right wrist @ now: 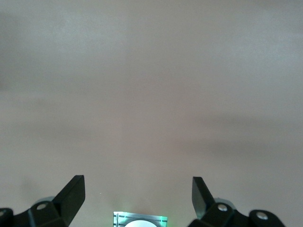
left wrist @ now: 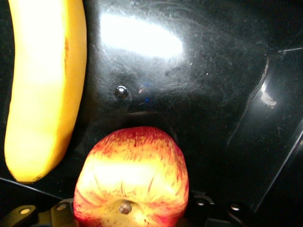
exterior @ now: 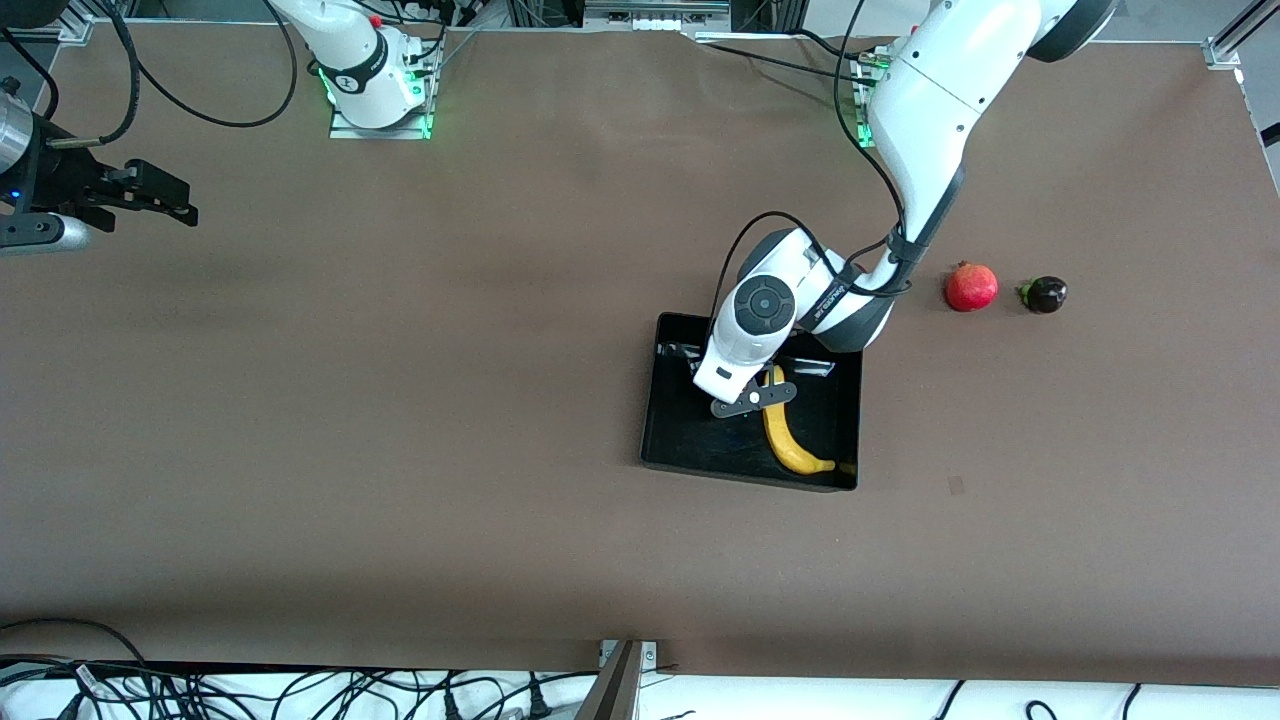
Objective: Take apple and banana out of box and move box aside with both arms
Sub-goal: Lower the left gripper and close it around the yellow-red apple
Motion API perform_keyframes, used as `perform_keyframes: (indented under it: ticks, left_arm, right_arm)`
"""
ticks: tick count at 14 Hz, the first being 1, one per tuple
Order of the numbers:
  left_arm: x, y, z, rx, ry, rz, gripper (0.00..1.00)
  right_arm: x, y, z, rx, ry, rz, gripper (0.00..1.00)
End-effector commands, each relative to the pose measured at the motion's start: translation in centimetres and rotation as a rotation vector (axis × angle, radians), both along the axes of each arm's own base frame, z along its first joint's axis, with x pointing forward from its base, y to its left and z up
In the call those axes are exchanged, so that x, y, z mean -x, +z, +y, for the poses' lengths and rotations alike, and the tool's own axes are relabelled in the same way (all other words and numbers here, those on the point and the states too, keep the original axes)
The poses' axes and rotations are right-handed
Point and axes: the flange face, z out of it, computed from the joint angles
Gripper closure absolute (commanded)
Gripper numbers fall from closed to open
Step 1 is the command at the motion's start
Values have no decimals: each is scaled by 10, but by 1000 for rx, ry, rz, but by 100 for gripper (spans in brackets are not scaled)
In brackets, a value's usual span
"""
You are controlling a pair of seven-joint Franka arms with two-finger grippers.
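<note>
The black bin [exterior: 680,440] lies on the brown table toward the left arm's end. The yellow banana [exterior: 785,440] lies in it, also in the left wrist view [left wrist: 45,85]. My left gripper [exterior: 745,400] is low inside the bin beside the banana. In the left wrist view it [left wrist: 132,210] is closing on the red and yellow apple [left wrist: 132,165], just over the bin's glossy floor [left wrist: 213,71]. The apple is hidden under the hand in the front view. My right gripper [exterior: 165,200] waits open and empty in the air at the right arm's end, and its wrist view [right wrist: 137,182] shows only bare table.
A round red fruit [exterior: 971,287] and a small dark fruit [exterior: 1045,294] lie on the table beside the bin, toward the left arm's end and farther from the front camera. Cables run along the table's near edge.
</note>
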Motion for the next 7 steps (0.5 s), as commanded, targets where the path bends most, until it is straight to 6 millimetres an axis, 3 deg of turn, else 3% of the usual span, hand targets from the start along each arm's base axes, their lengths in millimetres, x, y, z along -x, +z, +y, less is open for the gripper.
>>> perform_keyframes:
  ticks: [1,4,7]
  left_arm:
    - [3,0,-1,6,17,5,100]
    - [1,2,0,6,17,3,100]
    - [-9,32,0,17,27,-30,100]
  right_arm:
    - [0,2,0,-23,14,5,0]
    - [0,2,0,-23,14,5,0]
    - [0,2,-1,-23,14,5,0]
